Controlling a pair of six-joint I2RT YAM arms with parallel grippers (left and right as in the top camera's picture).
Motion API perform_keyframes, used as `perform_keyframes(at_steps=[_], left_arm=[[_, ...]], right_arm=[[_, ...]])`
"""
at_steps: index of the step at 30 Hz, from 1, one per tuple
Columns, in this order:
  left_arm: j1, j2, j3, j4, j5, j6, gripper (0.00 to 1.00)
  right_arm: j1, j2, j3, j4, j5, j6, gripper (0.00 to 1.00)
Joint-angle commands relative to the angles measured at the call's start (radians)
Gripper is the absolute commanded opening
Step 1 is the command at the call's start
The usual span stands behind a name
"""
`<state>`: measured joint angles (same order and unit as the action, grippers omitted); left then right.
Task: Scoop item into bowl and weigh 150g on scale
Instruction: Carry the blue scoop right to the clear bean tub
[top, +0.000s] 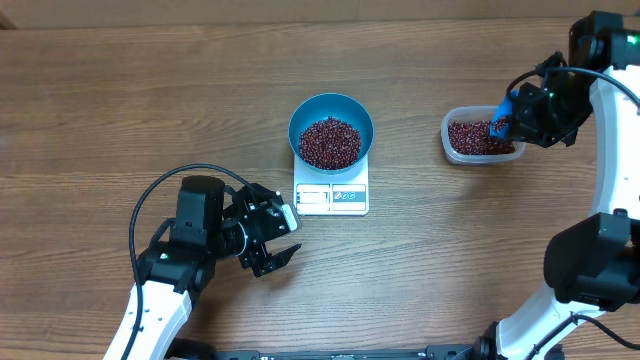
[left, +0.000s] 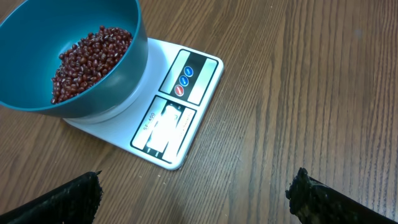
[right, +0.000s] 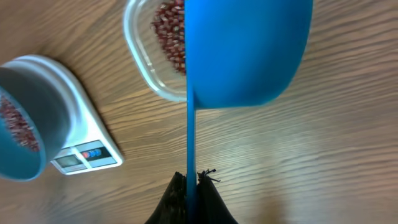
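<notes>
Beans (top: 330, 142): a loose heap low in the teal bowl (top: 297, 114), which sits on the white scale (top: 332, 197). More lie in the clear tub (top: 446, 135), well to the right.

The display glares out in my left wrist view and I cannot read it. I judge overshoot the main risk: one full scoop tipped in at once could pass the target.

A knock from the scoop (right: 249, 50) on the bowl's rim could shift or tip it.

My right gripper (right: 191, 185) is clamped on the scoop's thin handle, over the tub. I cannot tell whether it carries a load. A tilt in transit would scatter beans on the table (top: 120, 90).

My left gripper (top: 284, 238) hangs wide open and empty near the scale's front corner. Drifting in would press the platform and spoil the reading.

The beans themselves are tiny, oval, dark red-brown and smooth, apt to roll.
</notes>
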<state>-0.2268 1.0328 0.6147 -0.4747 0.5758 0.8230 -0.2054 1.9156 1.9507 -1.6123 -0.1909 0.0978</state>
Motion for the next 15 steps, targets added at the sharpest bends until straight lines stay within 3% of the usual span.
perform_keyframes(at_steps=[1,15], left_arm=[[0.004,0.008,-0.004,0.000,0.016,0.019,1.00],[0.004,0.008,-0.005,0.000,0.016,0.019,0.99]], right_arm=[[0.029,-0.035,0.026,0.005,0.084,0.026,0.04],[0.161,-0.035,0.026,-0.019,0.345,0.113,0.04]])
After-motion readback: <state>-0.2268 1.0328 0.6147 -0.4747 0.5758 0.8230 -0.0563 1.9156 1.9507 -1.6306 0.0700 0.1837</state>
